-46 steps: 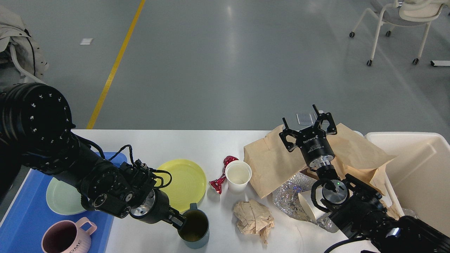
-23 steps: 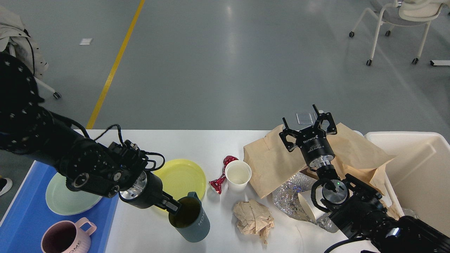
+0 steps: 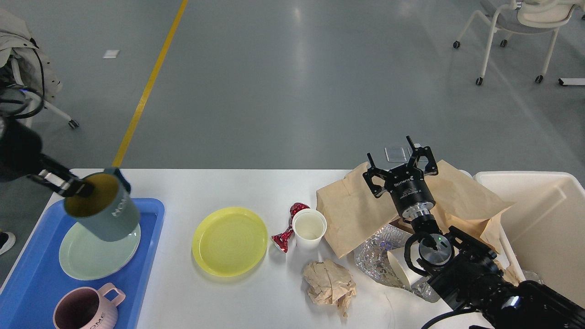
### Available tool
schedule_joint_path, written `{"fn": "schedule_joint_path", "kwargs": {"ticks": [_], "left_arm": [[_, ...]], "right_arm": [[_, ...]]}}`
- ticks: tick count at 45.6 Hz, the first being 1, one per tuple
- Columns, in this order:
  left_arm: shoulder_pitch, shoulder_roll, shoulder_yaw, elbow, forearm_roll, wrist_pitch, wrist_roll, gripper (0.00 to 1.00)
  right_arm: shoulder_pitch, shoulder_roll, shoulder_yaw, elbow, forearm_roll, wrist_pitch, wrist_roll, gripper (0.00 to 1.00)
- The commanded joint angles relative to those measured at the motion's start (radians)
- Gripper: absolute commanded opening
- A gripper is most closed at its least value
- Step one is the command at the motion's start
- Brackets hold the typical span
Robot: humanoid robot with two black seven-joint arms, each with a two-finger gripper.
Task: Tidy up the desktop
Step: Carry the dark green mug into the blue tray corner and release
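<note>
The white counter [image 3: 274, 192] carries a yellow plate [image 3: 230, 241], a paper cup [image 3: 309, 228] and a brown bag [image 3: 352, 210]. The left hand [image 3: 75, 188] clenches a grey mug's [image 3: 107, 210] rim, tilted above the blue tray [image 3: 27, 288]. The right hand [image 3: 398, 161] hangs released over the bag.

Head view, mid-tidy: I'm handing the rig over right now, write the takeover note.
Left gripper: shut on the rim of the grey-blue ceramic mug, held tilted above the pale green plate in the blue plastic tray.
Right gripper: open, empty, above the brown paper bag.
Done: pink mug and green plate in tray.
Left on the white desktop: yellow plate, white paper cup, red foil wrapper, crumpled brown paper, bag, foil. Cream plastic bin stands right.
</note>
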Motion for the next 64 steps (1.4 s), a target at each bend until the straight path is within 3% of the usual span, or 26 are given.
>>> {"fn": "schedule_joint_path", "kwargs": {"ticks": [1,6,14,23,38,52,64], "left_arm": [[0.054,0.183,-0.008,0.097,0.239,0.001,-0.054,0.0],[0.128,0.231,-0.01,0.178,0.29,0.032,-0.085,0.0],[0.298,0.234,-0.005,0.28,0.301,0.179,-0.109,0.0],[0.56,0.226,-0.01,0.378,0.285,0.369,-0.109,0.0],[0.848,0.2,-0.053,0.427,0.216,0.565,-0.079,0.0],[1.131,0.157,-0.301,0.571,0.167,0.598,-0.083,0.04],[1.209,0.157,-0.37,0.605,0.166,0.598,-0.099,0.31]], "right_arm": [[0.0,0.0,0.0,0.0,0.0,0.0,0.0,1.0],[0.0,0.0,0.0,0.0,0.0,0.0,0.0,1.0],[0.0,0.0,0.0,0.0,-0.001,0.0,0.0,1.0],[0.0,0.0,0.0,0.0,-0.001,0.0,0.0,1.0],[0.0,0.0,0.0,0.0,0.0,0.0,0.0,1.0],[0.0,0.001,0.0,0.0,0.0,0.0,0.0,1.0],[0.0,0.0,0.0,0.0,0.0,0.0,0.0,1.0]]}}
